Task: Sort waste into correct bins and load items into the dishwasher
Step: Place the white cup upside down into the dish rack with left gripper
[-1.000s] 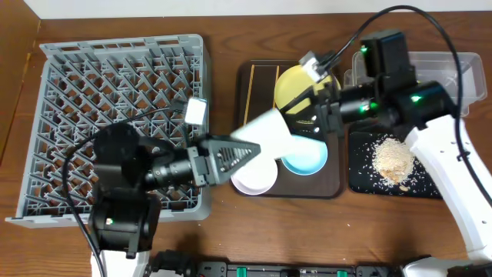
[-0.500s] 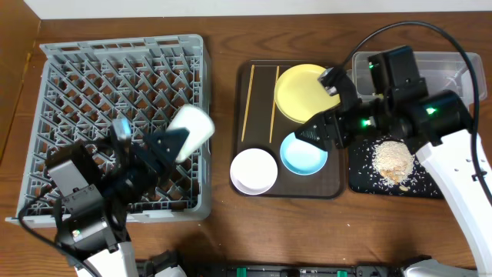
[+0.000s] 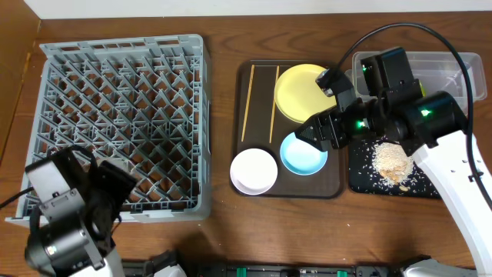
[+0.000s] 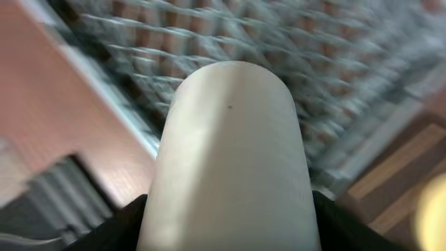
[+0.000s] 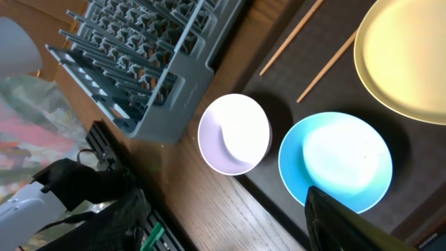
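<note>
Currently left hand point(image 4: 233, 226) clamps white cup point(image 4: 233, 139), grey rack point(image 4: 355, 63) behind.

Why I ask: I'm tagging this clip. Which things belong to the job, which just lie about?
Job: cup, rack, yellow plate, blue bowl, white bowl, chopsticks, food scraps, clear bin.
Lying about: brown tray, black cable, table.

No readable text, labels, brands or numbers in any view. The left wrist view is motion-blurred, so any fine print on the white cup point(image 4: 233, 160) or the dish rack point(image 4: 334, 63) probably couldn't be made out. Only a tiny dark speck shows on the cup.
</note>
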`<move>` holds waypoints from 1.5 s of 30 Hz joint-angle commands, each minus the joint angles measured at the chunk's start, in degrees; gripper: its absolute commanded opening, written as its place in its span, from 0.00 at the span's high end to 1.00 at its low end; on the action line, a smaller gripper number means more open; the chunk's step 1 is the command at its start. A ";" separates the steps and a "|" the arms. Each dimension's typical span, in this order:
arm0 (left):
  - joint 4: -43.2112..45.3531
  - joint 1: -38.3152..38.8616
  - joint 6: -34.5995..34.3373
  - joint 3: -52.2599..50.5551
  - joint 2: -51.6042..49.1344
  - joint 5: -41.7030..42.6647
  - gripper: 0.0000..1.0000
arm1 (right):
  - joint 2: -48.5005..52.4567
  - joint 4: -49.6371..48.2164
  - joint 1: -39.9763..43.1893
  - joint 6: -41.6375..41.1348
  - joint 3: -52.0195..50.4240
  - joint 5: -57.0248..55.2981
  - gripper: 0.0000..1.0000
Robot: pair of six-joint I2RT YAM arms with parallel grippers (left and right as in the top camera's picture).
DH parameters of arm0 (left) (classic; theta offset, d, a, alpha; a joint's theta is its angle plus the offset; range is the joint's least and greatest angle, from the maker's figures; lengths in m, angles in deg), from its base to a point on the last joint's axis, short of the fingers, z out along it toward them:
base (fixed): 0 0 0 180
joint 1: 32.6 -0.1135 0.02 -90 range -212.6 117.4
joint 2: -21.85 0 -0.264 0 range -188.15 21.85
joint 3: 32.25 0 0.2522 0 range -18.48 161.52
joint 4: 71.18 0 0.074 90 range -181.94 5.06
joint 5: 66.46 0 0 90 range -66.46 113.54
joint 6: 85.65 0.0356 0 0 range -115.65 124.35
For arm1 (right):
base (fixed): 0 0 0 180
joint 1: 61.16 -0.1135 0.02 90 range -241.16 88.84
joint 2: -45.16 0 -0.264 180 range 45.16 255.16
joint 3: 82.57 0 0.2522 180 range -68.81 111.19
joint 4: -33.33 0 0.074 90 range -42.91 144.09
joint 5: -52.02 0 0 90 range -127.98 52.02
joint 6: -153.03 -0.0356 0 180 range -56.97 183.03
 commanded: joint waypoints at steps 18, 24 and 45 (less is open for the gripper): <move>6.29 -0.59 -2.47 -3.82 -24.63 -9.33 0.54 | -0.55 2.12 -1.90 1.16 0.17 -0.37 0.30; 6.16 -2.25 -2.49 -3.85 -26.84 -9.35 0.46 | -0.55 2.49 -1.90 1.18 0.17 -0.37 0.30; 3.93 -5.35 13.60 0.87 -20.15 18.36 0.15 | -0.55 2.38 -1.90 1.97 0.17 -1.66 0.29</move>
